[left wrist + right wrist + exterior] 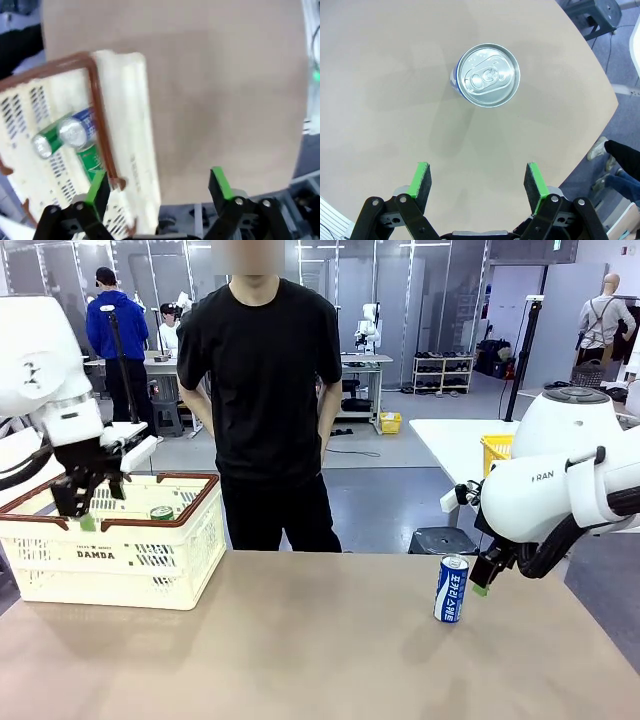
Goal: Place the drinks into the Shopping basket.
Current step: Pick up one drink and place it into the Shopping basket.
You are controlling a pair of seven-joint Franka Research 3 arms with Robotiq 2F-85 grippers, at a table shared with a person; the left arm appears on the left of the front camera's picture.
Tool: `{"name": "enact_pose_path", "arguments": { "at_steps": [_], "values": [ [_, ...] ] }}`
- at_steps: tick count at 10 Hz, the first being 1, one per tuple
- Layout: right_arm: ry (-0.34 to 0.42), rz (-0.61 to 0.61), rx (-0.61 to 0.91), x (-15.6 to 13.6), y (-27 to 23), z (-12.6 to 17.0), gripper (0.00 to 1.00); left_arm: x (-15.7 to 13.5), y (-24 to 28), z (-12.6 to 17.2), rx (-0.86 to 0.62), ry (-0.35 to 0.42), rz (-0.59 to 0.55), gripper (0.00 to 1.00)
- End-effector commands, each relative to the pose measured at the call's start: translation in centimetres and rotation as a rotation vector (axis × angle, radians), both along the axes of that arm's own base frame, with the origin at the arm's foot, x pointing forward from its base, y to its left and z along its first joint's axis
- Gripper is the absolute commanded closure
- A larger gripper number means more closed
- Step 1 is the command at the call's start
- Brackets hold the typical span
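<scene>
A blue and white can point(451, 588) stands upright on the brown table at the right; its silver top point(488, 75) lies ahead of my right gripper point(479, 181). That gripper point(483, 582) is open and empty, just right of the can and apart from it. The cream Shopping basket point(110, 550) with the brown rim sits at the left. Inside it lie a green can point(47, 142) and a blue can point(77, 131), with a green can top point(161, 512) visible over the rim. My left gripper point(95, 512) hangs open and empty over the basket's near rim point(159, 184).
A person in black stands at the far side, hands behind the back. A yellow mesh basket point(495, 452) sits on a white table at the back right, and a dark stool point(443, 540) stands past the far edge. Bare tabletop lies between basket and can.
</scene>
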State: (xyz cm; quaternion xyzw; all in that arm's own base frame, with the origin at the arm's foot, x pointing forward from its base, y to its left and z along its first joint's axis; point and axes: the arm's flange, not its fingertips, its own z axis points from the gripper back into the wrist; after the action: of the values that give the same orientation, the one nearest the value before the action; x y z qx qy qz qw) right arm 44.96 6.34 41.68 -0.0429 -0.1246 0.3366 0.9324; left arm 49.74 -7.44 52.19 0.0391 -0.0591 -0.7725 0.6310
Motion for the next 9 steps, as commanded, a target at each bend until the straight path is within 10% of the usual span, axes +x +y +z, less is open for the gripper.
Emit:
{"name": "enact_pose_path", "arguments": {
  "at_steps": [1,9],
  "values": [
    [0.000,-0.001,0.001,0.0,-0.1,0.0,0.07,-3.7,0.9,-1.6,-0.067,0.056,-0.075,0.00],
    [0.000,-0.001,0.001,0.0,-0.1,0.0,0.07,-6.8,1.6,-6.0,-0.094,0.124,-0.073,0.00]
  ]
}}
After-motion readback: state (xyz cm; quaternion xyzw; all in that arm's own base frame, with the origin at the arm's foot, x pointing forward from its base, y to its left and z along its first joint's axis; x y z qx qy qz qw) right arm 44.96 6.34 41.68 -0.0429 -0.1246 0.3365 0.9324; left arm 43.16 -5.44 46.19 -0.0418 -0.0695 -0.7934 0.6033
